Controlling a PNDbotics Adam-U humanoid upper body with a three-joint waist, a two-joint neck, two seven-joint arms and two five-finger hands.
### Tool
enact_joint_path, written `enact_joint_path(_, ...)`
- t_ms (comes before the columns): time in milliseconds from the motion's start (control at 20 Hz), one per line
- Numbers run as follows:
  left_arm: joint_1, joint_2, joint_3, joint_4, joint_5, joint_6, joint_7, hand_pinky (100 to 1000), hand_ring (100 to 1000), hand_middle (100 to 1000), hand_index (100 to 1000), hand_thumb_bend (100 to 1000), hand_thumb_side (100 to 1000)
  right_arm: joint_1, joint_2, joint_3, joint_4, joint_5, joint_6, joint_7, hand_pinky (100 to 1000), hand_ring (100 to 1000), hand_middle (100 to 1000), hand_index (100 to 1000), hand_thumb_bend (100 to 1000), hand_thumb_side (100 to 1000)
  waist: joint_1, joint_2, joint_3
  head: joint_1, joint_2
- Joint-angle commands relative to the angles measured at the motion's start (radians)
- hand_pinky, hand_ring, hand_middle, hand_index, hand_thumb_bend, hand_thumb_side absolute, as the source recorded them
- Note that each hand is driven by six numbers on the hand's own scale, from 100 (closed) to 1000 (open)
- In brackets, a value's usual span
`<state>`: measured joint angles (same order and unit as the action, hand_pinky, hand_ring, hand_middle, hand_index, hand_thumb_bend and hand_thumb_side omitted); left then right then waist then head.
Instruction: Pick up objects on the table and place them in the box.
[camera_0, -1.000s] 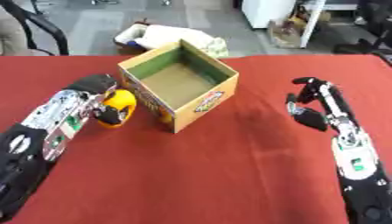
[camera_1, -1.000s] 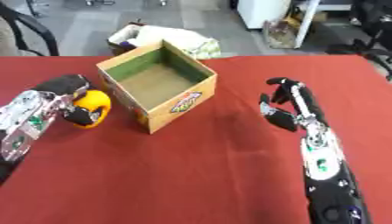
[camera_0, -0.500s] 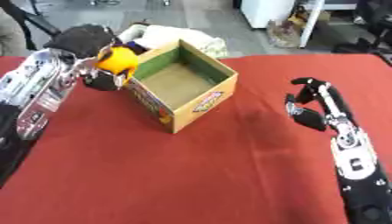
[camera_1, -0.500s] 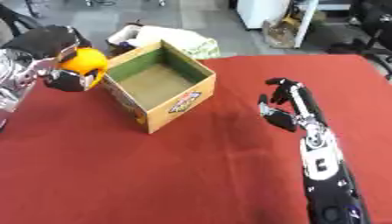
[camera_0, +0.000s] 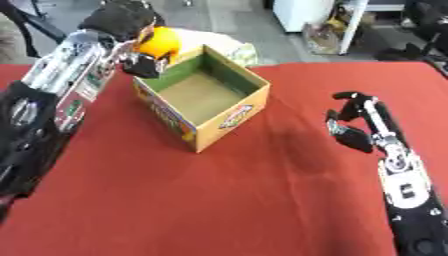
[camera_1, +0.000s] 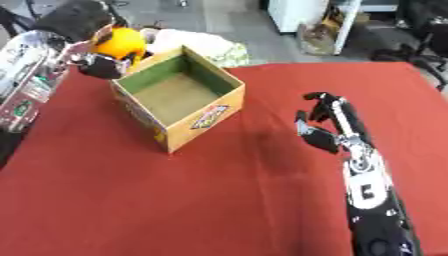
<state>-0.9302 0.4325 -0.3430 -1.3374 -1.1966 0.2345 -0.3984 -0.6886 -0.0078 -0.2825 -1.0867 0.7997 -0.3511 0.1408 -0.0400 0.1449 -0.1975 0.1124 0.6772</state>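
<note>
Since the earlier frame, the orange-yellow object (camera_0: 158, 42) has been carried up off the red table (camera_0: 219, 200) by the left hand (camera_0: 122, 25) and is now held in the air above the far left corner of the box (camera_0: 201, 95). One second ago the object was seen low beside the box's left wall; it is now seen above the rim, partly overlapping the box's far left edge in both eye views. The left hand's fingers are curled round the object, with dark fingers visible over its top and below it. What kind of object it is cannot be made out beyond a rounded orange and yellow shape.

The box is an open cardboard carton, yellow-orange outside with a printed label on the near right wall, green on the upper inner walls and brown on the floor. It stands on the table, turned so that a corner faces the camera. Nothing is seen inside it.

The right hand (camera_1: 319, 125) is seen well apart from the box on the right, above the cloth, with fingers bent and holding nothing; its position matches the earlier frames.

Beyond the table's far edge, a pale bundle (camera_1: 197, 45) lies on the floor behind the box.
</note>
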Motion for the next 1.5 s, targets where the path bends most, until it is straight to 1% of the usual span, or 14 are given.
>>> enact_joint_path(50,-0.042,-0.054,0.013,0.101,-0.037,-0.013,0.086,543,379,425,603,100,253,-0.024,0.001,0.006,-0.03,-0.006,-0.004,0.003,582,579,401,784,100,198,-0.002,-0.012,-0.007,0.013,-0.016)
enact_joint_path(350,-0.046,-0.139,0.044,0.272,-0.066,-0.017,0.226,574,435,476,642,100,245,-0.03,0.018,0.01,-0.04,-0.009,-0.007,0.01,582,578,399,784,100,198,-0.007,-0.002,-0.025,0.04,-0.035)
enact_joint_path(500,-0.043,-0.163,0.051,0.323,-0.082,-0.002,0.27,610,515,563,718,100,246,-0.032,0.022,0.011,-0.042,-0.009,-0.008,0.012,582,578,398,784,100,198,-0.008,0.002,-0.031,0.047,-0.04)
enact_joint_path(650,-0.037,-0.181,0.055,0.363,-0.094,0.007,0.286,636,570,613,749,100,253,-0.031,0.024,0.012,-0.044,-0.011,-0.008,0.014,582,578,398,784,100,198,-0.008,0.003,-0.034,0.05,-0.041)
enact_joint_path(900,-0.027,-0.198,0.054,0.396,-0.1,0.01,0.275,717,720,745,788,100,294,-0.027,0.025,0.014,-0.047,-0.015,-0.009,0.017,582,578,397,784,100,198,-0.007,0.004,-0.035,0.051,-0.047)
enact_joint_path(1050,-0.022,-0.198,0.049,0.392,-0.091,0.014,0.253,779,782,789,815,213,337,-0.026,0.025,0.014,-0.048,-0.016,-0.009,0.019,582,578,397,784,100,198,-0.007,0.004,-0.035,0.049,-0.048)
enact_joint_path(1100,-0.021,-0.197,0.047,0.388,-0.09,0.019,0.243,805,808,810,835,266,368,-0.026,0.025,0.014,-0.048,-0.017,-0.008,0.019,582,578,397,784,100,198,-0.006,0.004,-0.035,0.049,-0.048)
enact_joint_path(1150,-0.02,-0.196,0.046,0.383,-0.087,0.023,0.233,819,822,824,849,276,456,-0.025,0.025,0.014,-0.048,-0.017,-0.009,0.019,582,578,397,784,100,198,-0.006,0.004,-0.034,0.049,-0.048)
enact_joint_path(1200,-0.02,-0.194,0.044,0.377,-0.085,0.028,0.224,823,828,830,854,282,496,-0.025,0.025,0.014,-0.048,-0.017,-0.009,0.02,582,578,397,785,100,198,-0.006,0.004,-0.034,0.049,-0.048)
enact_joint_path(1250,-0.02,-0.192,0.044,0.369,-0.083,0.032,0.217,840,852,854,870,325,659,-0.025,0.025,0.014,-0.048,-0.017,-0.009,0.02,582,579,397,785,100,198,-0.007,0.004,-0.034,0.049,-0.048)
enact_joint_path(1300,-0.021,-0.19,0.044,0.361,-0.08,0.036,0.21,848,862,865,878,363,729,-0.025,0.025,0.014,-0.048,-0.017,-0.009,0.02,583,579,397,785,100,198,-0.007,0.004,-0.033,0.048,-0.048)
enact_joint_path(1400,-0.023,-0.185,0.043,0.345,-0.075,0.041,0.2,853,868,873,885,390,784,-0.024,0.025,0.014,-0.048,-0.017,-0.008,0.02,583,579,396,785,100,198,-0.007,0.004,-0.032,0.049,-0.048)
enact_joint_path(1450,-0.024,-0.183,0.043,0.338,-0.072,0.044,0.196,859,877,886,895,430,868,-0.024,0.025,0.014,-0.048,-0.017,-0.009,0.021,583,579,396,785,100,198,-0.007,0.004,-0.032,0.048,-0.048)
enact_joint_path(1500,-0.025,-0.181,0.044,0.33,-0.067,0.045,0.192,863,882,893,900,451,895,-0.023,0.025,0.014,-0.048,-0.017,-0.009,0.021,583,579,396,785,100,198,-0.007,0.004,-0.032,0.047,-0.047)
